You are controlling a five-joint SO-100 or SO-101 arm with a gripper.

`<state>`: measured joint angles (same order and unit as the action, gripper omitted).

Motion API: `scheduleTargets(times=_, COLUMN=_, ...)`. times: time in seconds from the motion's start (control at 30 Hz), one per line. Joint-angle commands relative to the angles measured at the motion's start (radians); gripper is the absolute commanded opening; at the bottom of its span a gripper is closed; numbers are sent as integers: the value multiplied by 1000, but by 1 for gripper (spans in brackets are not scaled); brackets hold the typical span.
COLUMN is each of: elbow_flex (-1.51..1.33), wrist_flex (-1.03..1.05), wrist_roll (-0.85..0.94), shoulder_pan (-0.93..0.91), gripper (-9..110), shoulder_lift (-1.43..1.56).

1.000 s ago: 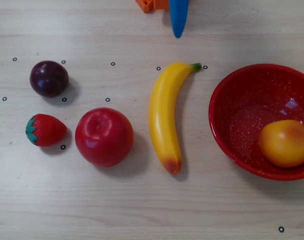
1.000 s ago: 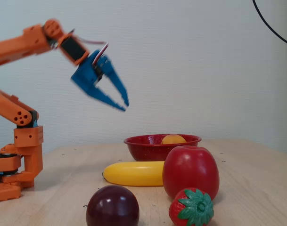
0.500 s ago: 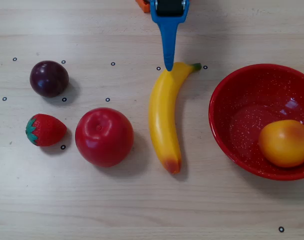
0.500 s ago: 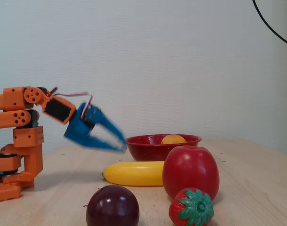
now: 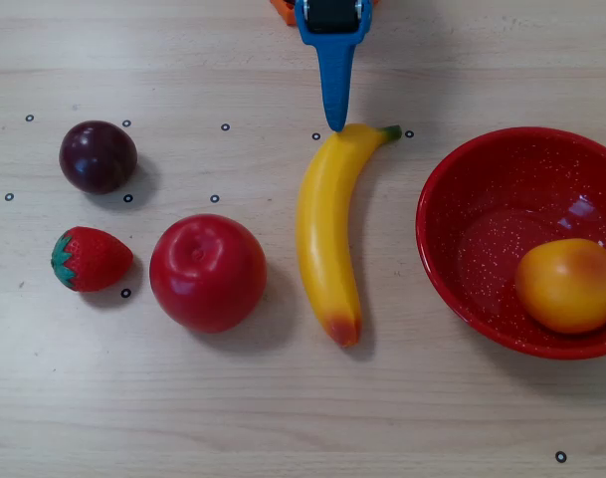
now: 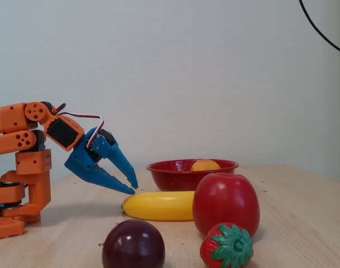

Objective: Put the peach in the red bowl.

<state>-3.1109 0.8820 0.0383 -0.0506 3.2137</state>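
The pale wooden table point(image 5: 283, 418) is carrying everything. The large glossy red speckled bowl point(image 5: 482, 214) is sitting at the right edge of the overhead view, and the small round yellow-orange peach point(image 5: 567, 285) is lying inside it, against its lower right wall. The orange arm's blue two-finger gripper point(image 6: 130, 186) is hanging just above the table with its fingers parted and nothing between them, near the stem end of the long yellow banana point(image 5: 327, 234). Left of the banana are sitting the big red apple point(image 5: 207, 272), the dark purple plum point(image 5: 98, 156) and the small red strawberry point(image 5: 90, 259)
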Motion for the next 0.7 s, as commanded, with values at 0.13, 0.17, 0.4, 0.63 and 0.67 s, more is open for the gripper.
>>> scheduleTargets(times=0.13, elbow_flex=-8, wrist_flex=-2, wrist_roll=12, shoulder_pan=-20, gripper=0, shoulder_lift=17)
scheduleTargets(times=0.17, elbow_flex=-8, wrist_flex=-2, wrist_roll=6, shoulder_pan=-23, gripper=0, shoulder_lift=17)
scheduleTargets(times=0.4, elbow_flex=-8, wrist_flex=-2, wrist_roll=-3, shoulder_pan=-25, gripper=0, shoulder_lift=15)
scheduleTargets(times=0.63, elbow_flex=-8, wrist_flex=-2, wrist_roll=-3, shoulder_pan=-25, gripper=0, shoulder_lift=15)
scheduleTargets(times=0.67, elbow_flex=-8, wrist_flex=-2, wrist_roll=-3, shoulder_pan=-25, gripper=0, shoulder_lift=15)
